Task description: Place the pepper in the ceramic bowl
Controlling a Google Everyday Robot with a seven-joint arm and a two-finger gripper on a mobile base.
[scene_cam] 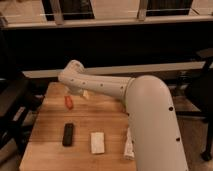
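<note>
The pepper [68,102], small and red-orange, lies on the wooden table [50,120] near its back left. My gripper [70,94] hangs from the white wrist directly above the pepper, close to it, and stands open with nothing held. The thick white arm [145,115] runs from the lower right up to that wrist. The ceramic bowl is hidden behind the arm.
A black rectangular block [68,134] lies in front of the pepper. A white packet [97,142] sits to its right. A pale bottle [128,146] lies half covered by the arm. Dark chairs stand at the left and right of the table.
</note>
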